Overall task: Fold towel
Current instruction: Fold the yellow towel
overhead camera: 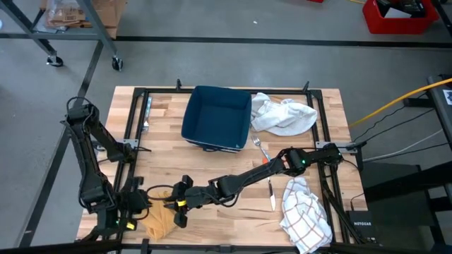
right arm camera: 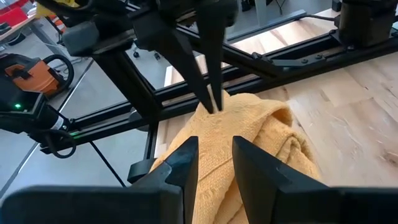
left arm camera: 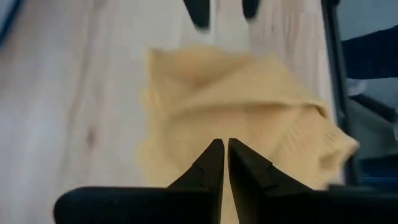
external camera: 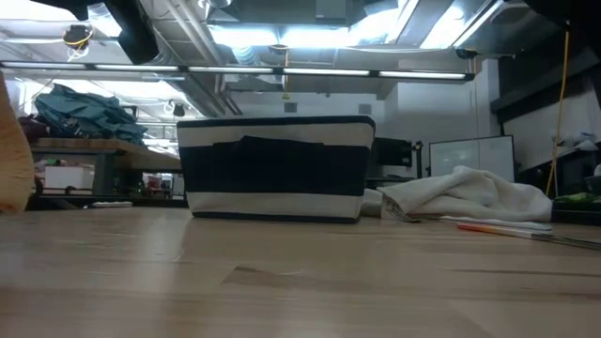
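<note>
The right wrist view shows the left gripper (right arm camera: 214,102) with fingers shut above the yellow towel (right arm camera: 249,149), holding nothing; the low view shows the bin (external camera: 275,169), a white cloth (external camera: 470,197) and, at its left edge, part of the towel. The towel lies crumpled, with no clear long axis, just beyond the right gripper (right arm camera: 214,158), whose fingers stand slightly apart above it, gripping nothing. From above, the right arm stretches low across the table (overhead camera: 212,226) toward the left gripper.

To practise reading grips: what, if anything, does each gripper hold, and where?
The left gripper is shut above the yellow towel, holding nothing. The right gripper hovers open over it, holding nothing.
</note>
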Controlling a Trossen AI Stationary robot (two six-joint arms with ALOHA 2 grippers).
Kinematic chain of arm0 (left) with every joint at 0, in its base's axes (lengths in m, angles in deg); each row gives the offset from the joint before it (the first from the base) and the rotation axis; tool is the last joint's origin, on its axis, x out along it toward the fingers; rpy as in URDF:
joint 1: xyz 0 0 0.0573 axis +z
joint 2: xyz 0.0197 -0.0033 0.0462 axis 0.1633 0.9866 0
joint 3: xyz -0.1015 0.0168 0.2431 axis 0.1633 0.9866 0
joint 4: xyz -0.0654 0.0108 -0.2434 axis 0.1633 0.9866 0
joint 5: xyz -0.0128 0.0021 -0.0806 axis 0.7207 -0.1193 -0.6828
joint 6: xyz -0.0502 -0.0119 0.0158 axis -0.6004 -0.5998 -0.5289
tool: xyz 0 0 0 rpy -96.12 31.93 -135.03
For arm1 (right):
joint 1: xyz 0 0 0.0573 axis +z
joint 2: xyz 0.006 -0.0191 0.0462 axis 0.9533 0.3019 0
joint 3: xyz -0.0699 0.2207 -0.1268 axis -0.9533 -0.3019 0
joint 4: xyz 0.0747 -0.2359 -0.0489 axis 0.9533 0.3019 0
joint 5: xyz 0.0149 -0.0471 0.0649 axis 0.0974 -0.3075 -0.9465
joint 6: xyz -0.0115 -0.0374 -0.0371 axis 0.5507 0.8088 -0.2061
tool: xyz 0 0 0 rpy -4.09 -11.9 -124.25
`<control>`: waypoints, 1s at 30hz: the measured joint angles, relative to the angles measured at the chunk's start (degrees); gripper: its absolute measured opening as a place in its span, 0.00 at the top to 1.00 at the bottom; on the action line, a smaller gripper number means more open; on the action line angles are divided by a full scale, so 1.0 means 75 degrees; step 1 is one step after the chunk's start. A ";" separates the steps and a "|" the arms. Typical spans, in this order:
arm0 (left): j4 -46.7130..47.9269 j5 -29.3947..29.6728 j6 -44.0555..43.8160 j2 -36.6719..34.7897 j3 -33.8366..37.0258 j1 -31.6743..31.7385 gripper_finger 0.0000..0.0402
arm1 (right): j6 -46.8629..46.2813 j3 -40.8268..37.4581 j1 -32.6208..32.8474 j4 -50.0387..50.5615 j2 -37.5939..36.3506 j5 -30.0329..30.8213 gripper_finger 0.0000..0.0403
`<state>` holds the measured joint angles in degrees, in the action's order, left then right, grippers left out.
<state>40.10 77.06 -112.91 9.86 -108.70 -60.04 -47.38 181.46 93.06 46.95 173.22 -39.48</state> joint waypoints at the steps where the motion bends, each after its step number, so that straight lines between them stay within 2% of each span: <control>1: 0.0006 0.0052 0.0250 0.0000 0.0000 0.0099 0.96 | -0.0007 0.0000 -0.0001 0.0009 0.0000 -0.0002 0.75; 6: 0.0028 0.0100 0.1355 0.0003 0.0000 0.0690 0.96 | -0.0012 0.0000 -0.0004 0.0056 0.0000 -0.0283 0.75; 12: 0.0006 0.0054 0.1792 0.0006 0.0003 0.1285 0.96 | -0.0013 0.0000 0.0005 0.0056 0.0000 -0.0540 0.75; 14: 0.0009 -0.0148 0.1924 0.0006 0.0003 0.1426 0.96 | -0.0012 0.0000 0.0005 0.0055 0.0000 -0.0542 0.75; 18: 0.0039 -0.1076 0.2608 0.0006 0.0003 0.1659 0.95 | 0.0041 0.0000 0.0005 0.0053 0.0000 -0.0542 0.75; 20: 0.0102 -0.1366 0.2635 0.0006 0.0003 0.1775 0.90 | 0.0044 0.0000 0.0005 0.0053 0.0000 -0.0542 0.75; 24: 0.0119 -0.1471 0.2885 0.0006 0.0003 0.1954 0.76 | 0.0047 0.0000 0.0005 0.0053 0.0000 -0.0590 0.75; 30: 0.0131 -0.1880 0.3823 0.0006 0.0003 0.2068 0.59 | 0.0052 0.0000 0.0056 0.0123 0.0000 -0.0592 0.75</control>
<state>41.09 62.96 -84.24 9.90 -108.68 -44.53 -46.98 181.46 93.48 47.87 173.22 -43.91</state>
